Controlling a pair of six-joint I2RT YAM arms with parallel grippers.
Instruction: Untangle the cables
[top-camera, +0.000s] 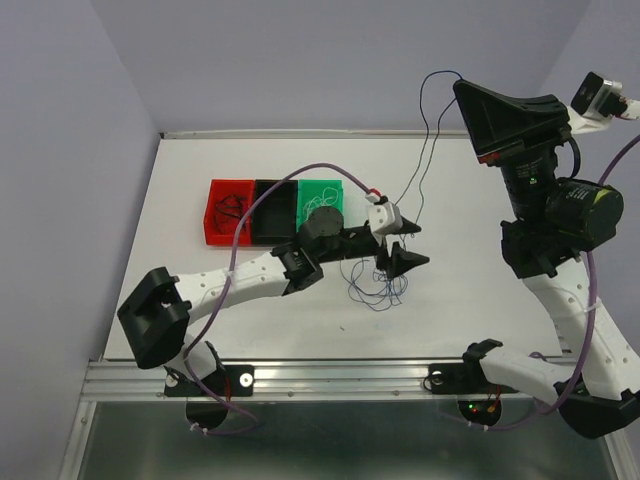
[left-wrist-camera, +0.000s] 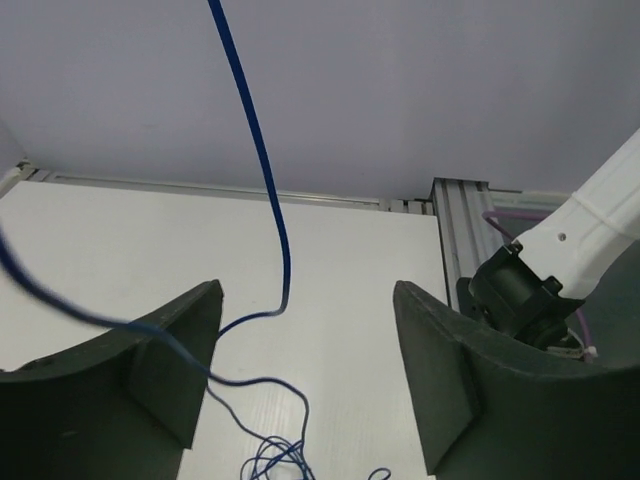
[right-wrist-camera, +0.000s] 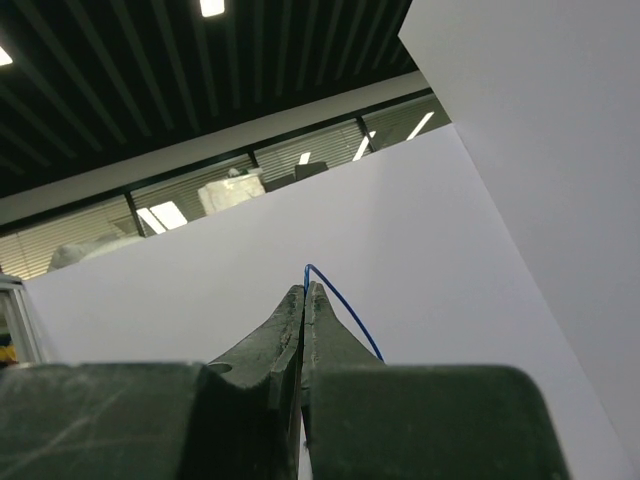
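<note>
Right pincer (right-wrist-camera: 305, 290), raised, pinches thin dark-blue cable (left-wrist-camera: 262, 150) running steeply down to tangle (top-camera: 375, 287) on white counter (top-camera: 200, 320); left wrist view alone shows open left pincer (left-wrist-camera: 307, 300) straddling it.

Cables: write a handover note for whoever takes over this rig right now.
Left tool: open, well above the table, with a blue cable running loose between its jaws.
Right tool: shut on the blue cable, held high.
Cables: a loose tangle on the table below the left tool.
Done: one strand lifted out of the pile.
Left: separate the remaining loops.
</note>
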